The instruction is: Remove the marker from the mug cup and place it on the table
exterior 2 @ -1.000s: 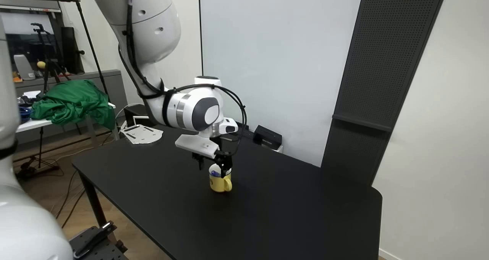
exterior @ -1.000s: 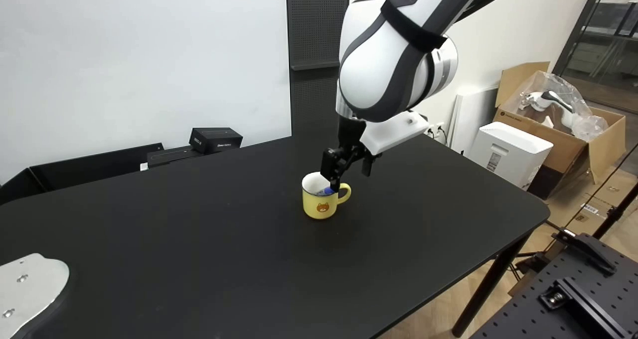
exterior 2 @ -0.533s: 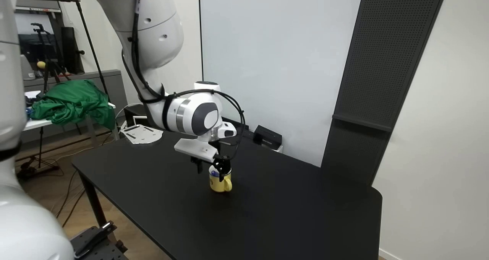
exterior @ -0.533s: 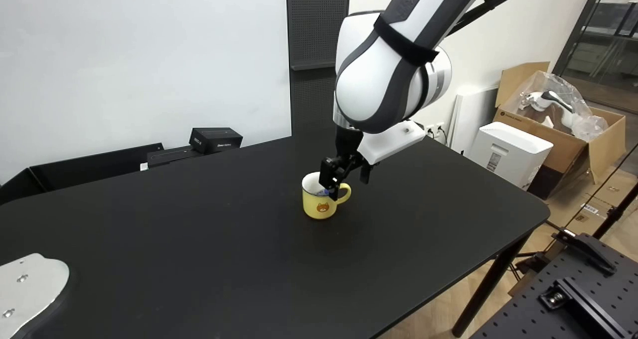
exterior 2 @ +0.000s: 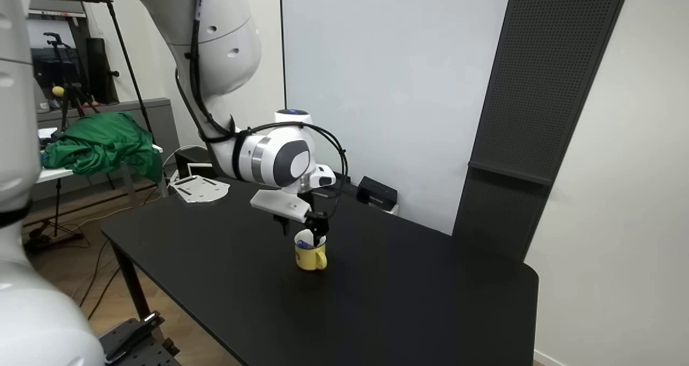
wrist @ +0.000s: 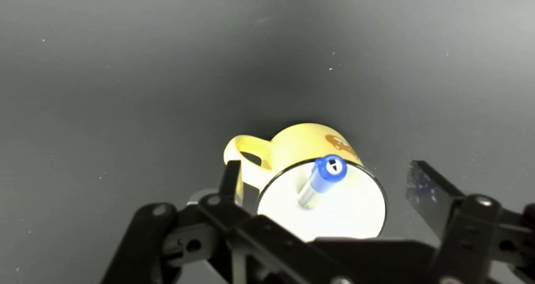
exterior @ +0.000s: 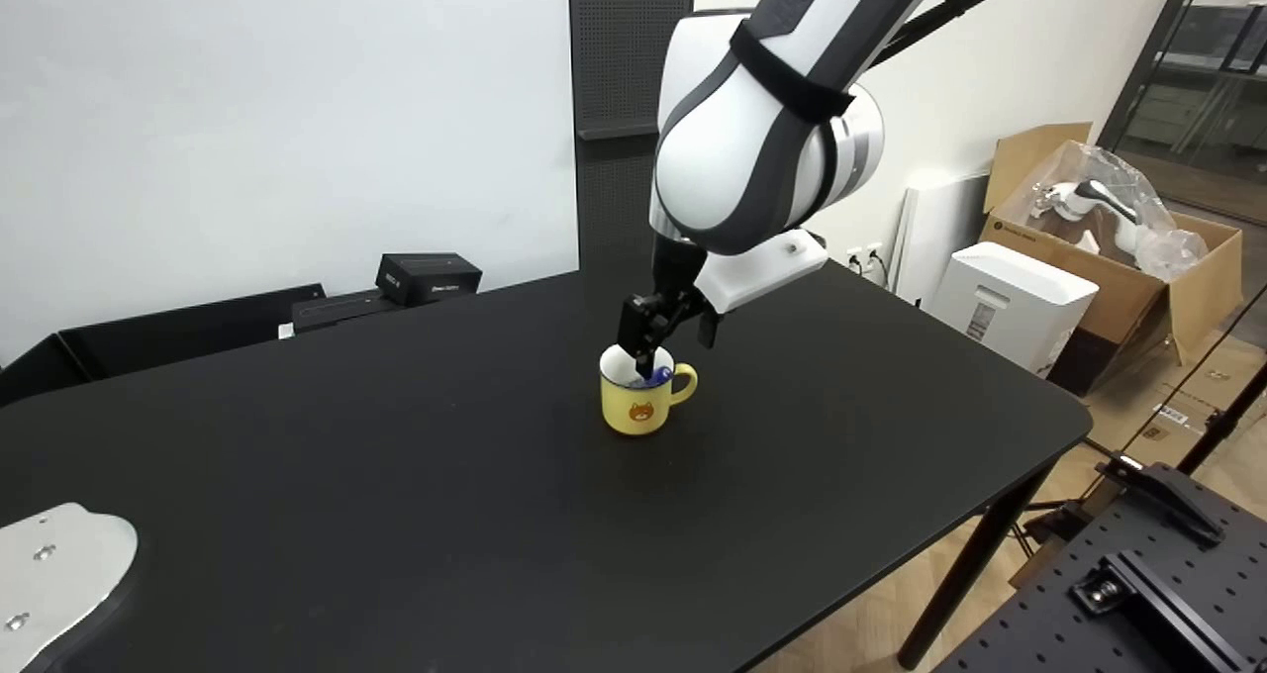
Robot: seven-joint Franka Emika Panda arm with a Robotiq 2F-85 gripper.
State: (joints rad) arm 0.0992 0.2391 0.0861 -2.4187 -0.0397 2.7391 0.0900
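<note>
The yellow mug cup (exterior: 636,411) stands upright on the black table (exterior: 396,515); it also shows in an exterior view (exterior 2: 309,259) and in the wrist view (wrist: 307,144). The blue marker (wrist: 330,171) leans inside the mug, its blue capped end at the rim near the bear picture. The marker's blue end shows in both exterior views (exterior: 660,376) (exterior 2: 304,244). My gripper (wrist: 328,183) is open and empty, its fingers wide apart on either side of the marker in the wrist view. In both exterior views the gripper (exterior: 676,352) (exterior 2: 301,237) is just above the mug, one finger over its opening.
A white metal plate (exterior 2: 200,189) lies at a table corner. Black boxes (exterior: 429,278) stand along the far edge by the white wall panel (exterior: 287,119). The mug's handle (wrist: 246,154) is close to one finger in the wrist view.
My open gripper dipped toward the mug, then rose a little and shifted sideways across the mug's opening, leftward in an exterior view. The mug has stayed in place.
</note>
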